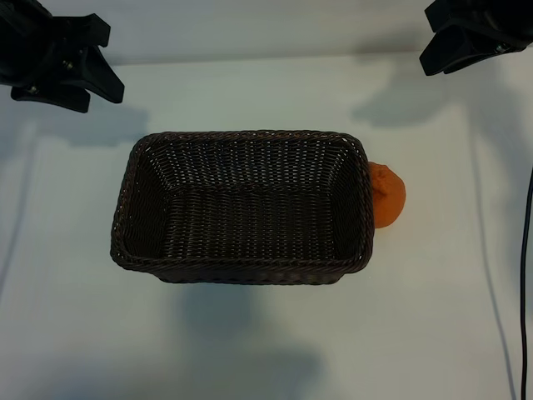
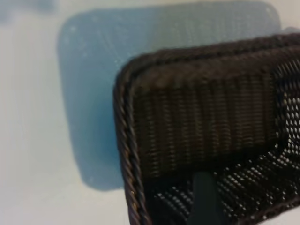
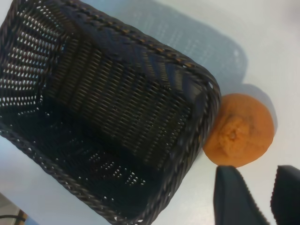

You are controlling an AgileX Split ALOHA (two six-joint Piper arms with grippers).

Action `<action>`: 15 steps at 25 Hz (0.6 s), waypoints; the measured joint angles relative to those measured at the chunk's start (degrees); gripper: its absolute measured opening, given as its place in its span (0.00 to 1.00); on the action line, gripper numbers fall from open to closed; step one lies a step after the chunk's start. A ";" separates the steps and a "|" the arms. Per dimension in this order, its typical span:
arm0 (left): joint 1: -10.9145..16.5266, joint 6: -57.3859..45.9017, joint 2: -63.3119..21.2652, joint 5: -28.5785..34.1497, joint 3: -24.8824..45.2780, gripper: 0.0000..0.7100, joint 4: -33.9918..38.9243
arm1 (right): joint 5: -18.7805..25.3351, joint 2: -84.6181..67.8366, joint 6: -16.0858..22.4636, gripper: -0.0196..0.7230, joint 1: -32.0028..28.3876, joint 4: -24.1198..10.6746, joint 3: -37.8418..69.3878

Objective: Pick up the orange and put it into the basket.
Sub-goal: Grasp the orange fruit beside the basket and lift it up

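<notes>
Orange (image 1: 388,195) touches basket (image 1: 241,271) on the table's right side; right gripper (image 3: 265,197), part-open and empty, is nearer; left gripper (image 1: 62,67) open, moving at far-left corner.

We see a big white surface (image 1: 250,342) that fills almost the whole exterior view. It is smooth and plain. Soft grey shadows (image 1: 241,333) lie on it, one near the front edge and more near the two far corners. Light comes from above and makes the white look a little blue in places. At the far side, a pale wall (image 1: 266,25) starts where the surface ends. A thin black cable (image 1: 526,275) runs down the right edge.
</notes>
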 joint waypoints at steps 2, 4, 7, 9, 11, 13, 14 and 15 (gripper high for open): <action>0.00 0.50 -0.65 0.00 2.45 0.71 -0.07 | 0.00 0.00 0.00 0.35 0.00 0.00 0.00; 0.00 1.39 -1.39 0.00 4.94 0.71 -0.11 | 0.00 0.00 0.00 0.35 0.00 0.00 0.00; 0.00 3.22 -2.65 0.00 7.80 0.71 -1.05 | 0.00 0.00 -0.06 0.35 0.00 0.00 0.00; 0.00 3.90 -3.40 0.00 8.51 0.71 -2.07 | 0.00 0.00 -0.06 0.35 0.00 0.00 0.00; 0.00 4.14 -3.96 0.00 8.68 0.71 -2.55 | 0.00 0.00 -0.06 0.35 0.00 0.00 0.00; 0.00 4.21 -4.03 0.00 8.68 0.71 -2.87 | 0.00 0.00 -0.06 0.35 0.00 0.00 0.00; 0.00 4.25 -4.03 0.00 8.68 0.71 -2.88 | 0.00 0.00 -0.06 0.35 0.00 0.00 0.00; 0.00 4.25 -4.03 0.00 8.68 0.71 -2.88 | 0.00 0.00 -0.01 0.35 0.00 0.00 0.00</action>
